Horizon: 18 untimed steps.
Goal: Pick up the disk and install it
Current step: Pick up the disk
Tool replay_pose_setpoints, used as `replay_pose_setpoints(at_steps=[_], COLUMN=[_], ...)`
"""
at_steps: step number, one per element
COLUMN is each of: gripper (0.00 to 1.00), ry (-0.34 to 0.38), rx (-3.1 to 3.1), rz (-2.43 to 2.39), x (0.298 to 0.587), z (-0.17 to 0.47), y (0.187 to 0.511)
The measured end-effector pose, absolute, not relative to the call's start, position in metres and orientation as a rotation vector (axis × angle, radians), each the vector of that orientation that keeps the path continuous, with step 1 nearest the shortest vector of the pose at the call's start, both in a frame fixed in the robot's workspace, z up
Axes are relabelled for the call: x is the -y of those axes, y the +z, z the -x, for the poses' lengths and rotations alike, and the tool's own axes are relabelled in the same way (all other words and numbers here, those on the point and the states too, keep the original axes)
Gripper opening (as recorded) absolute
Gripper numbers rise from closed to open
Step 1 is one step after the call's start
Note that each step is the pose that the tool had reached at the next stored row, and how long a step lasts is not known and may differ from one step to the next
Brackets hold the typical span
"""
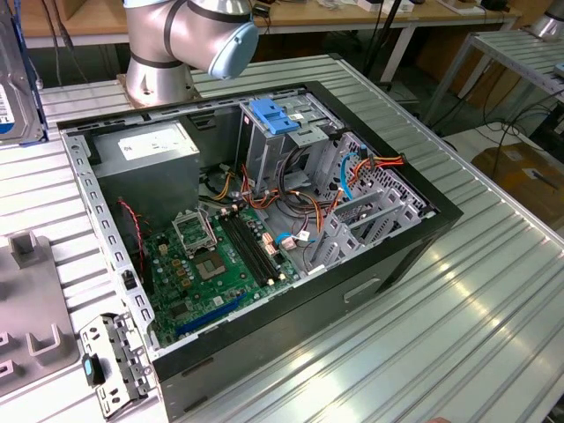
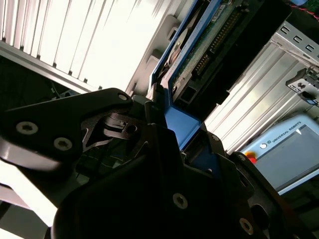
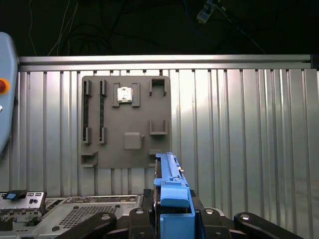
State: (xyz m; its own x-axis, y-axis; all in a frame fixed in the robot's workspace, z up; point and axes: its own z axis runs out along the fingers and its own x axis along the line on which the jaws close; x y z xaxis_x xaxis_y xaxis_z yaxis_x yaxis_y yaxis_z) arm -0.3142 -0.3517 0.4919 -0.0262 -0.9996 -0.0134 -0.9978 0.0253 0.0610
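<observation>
Aluminium tabletop (image 1: 493,291), ribbed and bright, is carrying the open computer case (image 1: 414,238), which is lying on its side with the green motherboard (image 1: 220,256) facing up. Inside it, the grey drive cage (image 1: 264,150) with its blue plastic top is standing by the wall nearest the arm (image 1: 189,35), and orange and blue cables (image 1: 383,162) are looping just beside it. The disk (image 1: 13,88) is hanging upright at the exterior view's left edge, off the table and well apart from the cage. In the first wrist view the gripper (image 3: 172,214) is gripping one end of the disk, its black fingers (image 3: 144,219) drawn in close with the blue rail (image 3: 172,189) rising between them; nothing else is in its hold. That hold is looking short against the disk's length, so the drive may be tilting or slipping if the arm swings fast. Any tilt risks jamming the rails at the cage's mouth, and the loose cables may be snagging a corner or getting pinched behind the drive.
</observation>
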Motion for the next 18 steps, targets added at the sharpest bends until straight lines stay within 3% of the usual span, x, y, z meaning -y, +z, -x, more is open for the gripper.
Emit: replay_pose_setpoints(at_steps=[18], gripper=[0.37], ry=[-0.108], rx=[2.213], rz=[-2.156], x=[0.352], z=[0.260], y=[0.492])
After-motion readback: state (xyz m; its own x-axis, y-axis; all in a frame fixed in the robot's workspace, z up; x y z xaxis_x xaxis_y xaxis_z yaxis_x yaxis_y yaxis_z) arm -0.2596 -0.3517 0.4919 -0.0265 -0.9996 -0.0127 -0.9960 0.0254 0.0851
